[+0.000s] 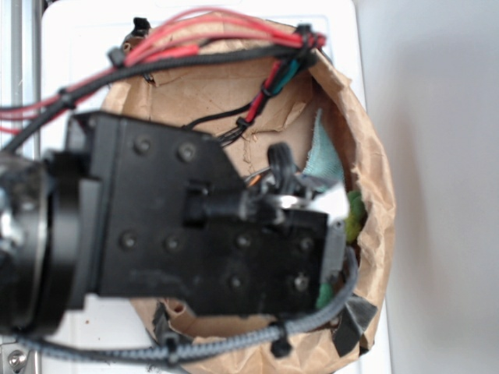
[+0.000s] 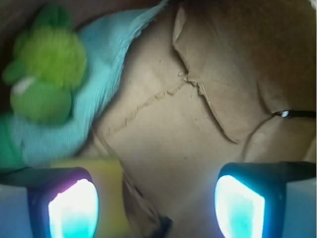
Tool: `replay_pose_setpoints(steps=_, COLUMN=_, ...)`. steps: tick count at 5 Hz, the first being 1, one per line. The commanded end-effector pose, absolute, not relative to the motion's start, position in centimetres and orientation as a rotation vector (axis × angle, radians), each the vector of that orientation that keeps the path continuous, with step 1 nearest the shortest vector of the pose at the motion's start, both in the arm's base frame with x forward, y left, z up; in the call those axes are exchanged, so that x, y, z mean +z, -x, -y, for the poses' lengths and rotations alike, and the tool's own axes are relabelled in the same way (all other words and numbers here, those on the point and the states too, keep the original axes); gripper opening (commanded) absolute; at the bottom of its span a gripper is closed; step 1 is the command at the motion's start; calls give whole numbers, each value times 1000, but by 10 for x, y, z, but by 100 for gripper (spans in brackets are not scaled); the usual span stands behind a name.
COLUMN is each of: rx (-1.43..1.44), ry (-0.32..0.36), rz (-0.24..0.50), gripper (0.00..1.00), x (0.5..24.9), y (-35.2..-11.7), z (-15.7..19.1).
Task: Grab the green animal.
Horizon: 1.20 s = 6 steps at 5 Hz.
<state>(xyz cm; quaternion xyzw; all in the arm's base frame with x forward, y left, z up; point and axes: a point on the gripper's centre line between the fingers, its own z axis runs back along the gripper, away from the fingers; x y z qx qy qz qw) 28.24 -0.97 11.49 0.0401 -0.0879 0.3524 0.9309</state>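
Teal cloth under green animal (image 2: 44, 74)

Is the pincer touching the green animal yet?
Apart. In the wrist view the pincer is open over bare brown paper, while the green animal lies on the teal cloth, well off to one side.

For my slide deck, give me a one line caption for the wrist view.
Open gripper over torn brown paper, green animal up left on teal cloth.

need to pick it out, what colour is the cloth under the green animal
Light teal cloth, under the lime green animal; clearest in the wrist view.
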Motion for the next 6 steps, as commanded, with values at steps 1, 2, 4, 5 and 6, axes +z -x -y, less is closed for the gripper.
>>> replay_pose_setpoints(steps=1, rx=919, ry=-103, rz=169, gripper=100, x=122, y=-289, z=3)
replay_pose_setpoints(steps=2, rx=919, ry=-103, rz=169, gripper=100, x=122, y=-289, z=3)
replay_pose_setpoints(steps=4, rx=978, ry=-49, rz=255, gripper=100, x=96, y=-275, z=-9)
replay_pose_setpoints(steps=5, rx=947, ry=14, rz=259, gripper=100, x=83, y=-279, z=-17)
replay_pose_setpoints(steps=6, rx=919, ry=95, rz=287, gripper=100, x=80, y=-286, z=-26)
